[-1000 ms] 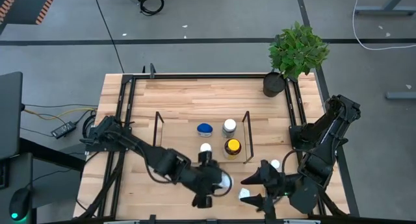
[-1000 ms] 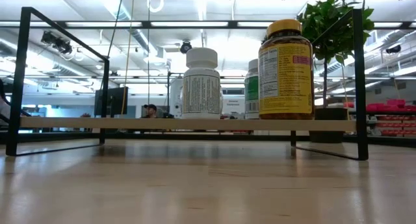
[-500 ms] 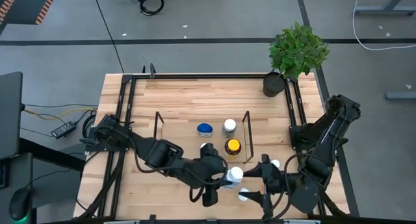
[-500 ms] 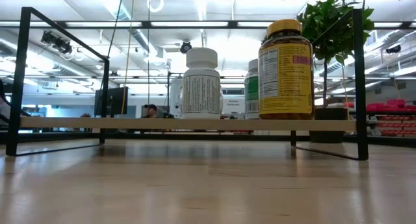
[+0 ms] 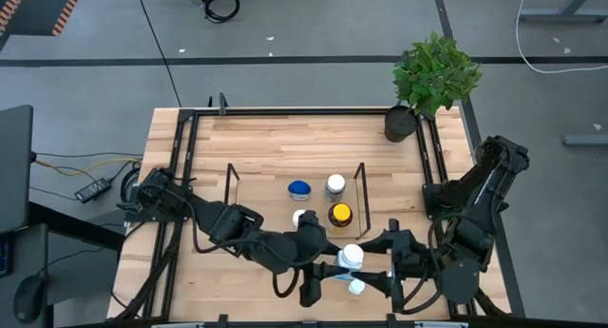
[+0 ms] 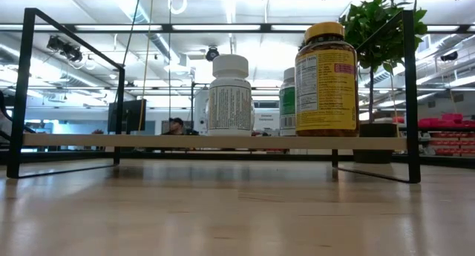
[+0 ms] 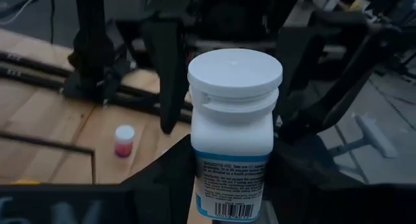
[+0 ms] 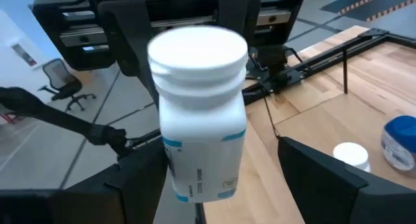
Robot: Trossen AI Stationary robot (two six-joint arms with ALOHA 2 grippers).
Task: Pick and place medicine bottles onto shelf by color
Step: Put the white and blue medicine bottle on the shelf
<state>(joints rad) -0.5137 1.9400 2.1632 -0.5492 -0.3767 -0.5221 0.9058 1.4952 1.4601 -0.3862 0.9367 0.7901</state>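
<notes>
Left pincer (image 7: pixel 227 185) grips bottle (image 7: pixel 234 126).

White-capped bottle (image 5: pixel 351 256) now between both end effectors.

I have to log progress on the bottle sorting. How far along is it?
Done: four bottles stand on the shelf, including the blue-capped bottle and the amber bottle. In hand: the left gripper holds a white-capped bottle up between the right gripper's open fingers, apparently a handover. Left: that bottle, a small red bottle and another white-capped one by the table's near edge.
</notes>
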